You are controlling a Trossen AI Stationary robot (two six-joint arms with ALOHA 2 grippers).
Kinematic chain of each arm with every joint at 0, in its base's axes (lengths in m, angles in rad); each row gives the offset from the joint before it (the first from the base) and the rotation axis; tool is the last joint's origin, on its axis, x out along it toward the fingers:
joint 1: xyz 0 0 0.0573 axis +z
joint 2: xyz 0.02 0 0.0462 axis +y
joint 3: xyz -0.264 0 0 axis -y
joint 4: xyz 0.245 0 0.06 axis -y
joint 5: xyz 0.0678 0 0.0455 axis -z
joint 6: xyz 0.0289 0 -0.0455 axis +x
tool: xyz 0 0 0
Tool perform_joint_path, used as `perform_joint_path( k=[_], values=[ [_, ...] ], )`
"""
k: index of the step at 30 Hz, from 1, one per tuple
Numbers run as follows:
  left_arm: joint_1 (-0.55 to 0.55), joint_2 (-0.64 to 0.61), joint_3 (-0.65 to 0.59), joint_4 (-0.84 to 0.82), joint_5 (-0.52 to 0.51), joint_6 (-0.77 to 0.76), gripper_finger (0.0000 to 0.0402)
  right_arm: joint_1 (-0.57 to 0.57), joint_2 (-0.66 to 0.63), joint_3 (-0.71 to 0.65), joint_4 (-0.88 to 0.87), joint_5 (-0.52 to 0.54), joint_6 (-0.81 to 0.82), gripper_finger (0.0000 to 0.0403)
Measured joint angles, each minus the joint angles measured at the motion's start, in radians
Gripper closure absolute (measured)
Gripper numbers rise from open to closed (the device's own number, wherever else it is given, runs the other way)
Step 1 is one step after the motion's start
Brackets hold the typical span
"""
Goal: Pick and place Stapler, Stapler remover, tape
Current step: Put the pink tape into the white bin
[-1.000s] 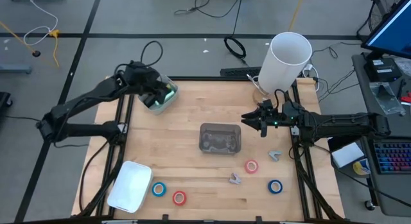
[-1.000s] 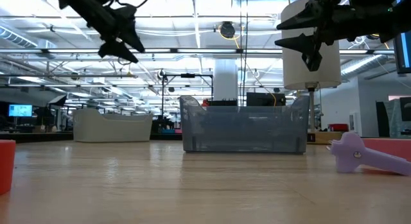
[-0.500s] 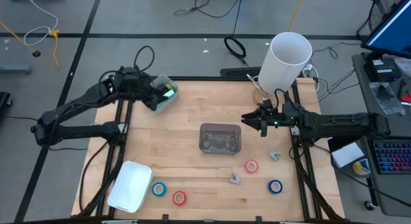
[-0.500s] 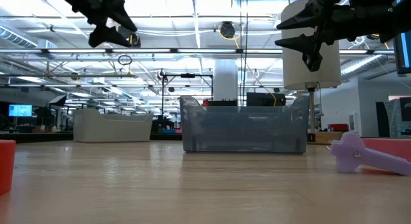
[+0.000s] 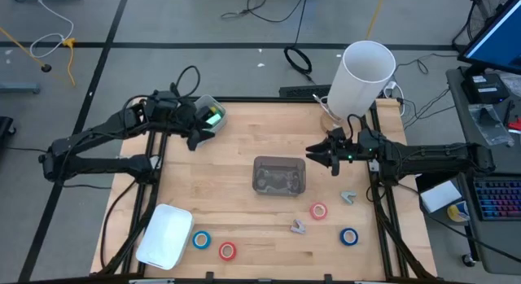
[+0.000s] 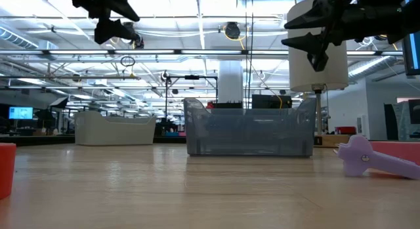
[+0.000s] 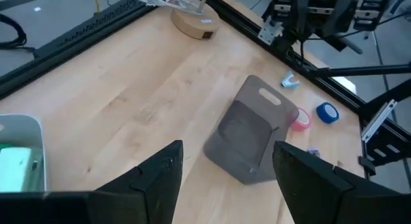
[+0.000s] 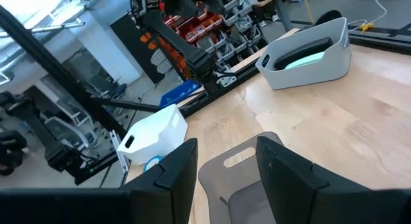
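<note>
The left gripper (image 5: 195, 136) hangs above the table's far-left corner with its fingers (image 7: 154, 179) spread wide and nothing between them; the mint-green stapler (image 5: 213, 117) lies in a pale bin (image 5: 207, 110) just beside it, at about 1 o'clock from the gripper in the high view. The right gripper (image 5: 313, 150) — partly open and empty — hovers at about 1 o'clock from the clear grey bin (image 5: 279, 175) at the table's centre. The tape rolls lie on the near part of the table: a pink one (image 5: 318, 211) and a blue one (image 5: 349, 236) at roughly 4 to 5 o'clock from the clear bin, a blue one (image 5: 201, 240) and a red one (image 5: 227, 251) at roughly 7 o'clock — these two next to a white bin (image 5: 165, 235).
</note>
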Motion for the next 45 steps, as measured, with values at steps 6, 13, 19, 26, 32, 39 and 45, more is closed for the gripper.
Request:
perform_joint_path(
  k=[6, 13, 19, 26, 32, 39, 45],
  values=[
    [-0.02, -0.009, -0.046, 0.076, 0.0, 0.033, 0.016, 0.017, -0.014, 0.0, 0.0, -0.098, -0.054, 0.0248],
    [-0.027, -0.091, -0.195, 0.212, 0.0, -0.017, 0.016, 0.143, -0.035, 0.001, -0.023, -0.093, -0.06, 0.0248],
    [-0.026, -0.198, -0.318, 0.305, 0.001, -0.066, 0.016, 0.269, -0.032, 0.088, -0.292, -0.029, 0.002, 0.0248],
    [-0.026, -0.28, -0.374, 0.319, 0.002, -0.097, 0.016, 0.414, 0.016, 0.301, -0.774, 0.073, 0.088, 0.0248],
    [-0.026, -0.293, -0.374, 0.322, 0.003, -0.086, 0.016, 0.508, 0.16, 0.379, -1.015, 0.037, 0.22, 0.0248],
    [-0.026, -0.293, -0.374, 0.321, 0.002, -0.078, 0.016, 0.543, 0.317, 0.379, -1.055, 0.014, 0.29, 0.0248],
    [-0.026, -0.293, -0.374, 0.32, 0.002, -0.076, 0.016, 0.535, 0.4, 0.379, -1.057, 0.017, 0.318, 0.0248]
  ],
)
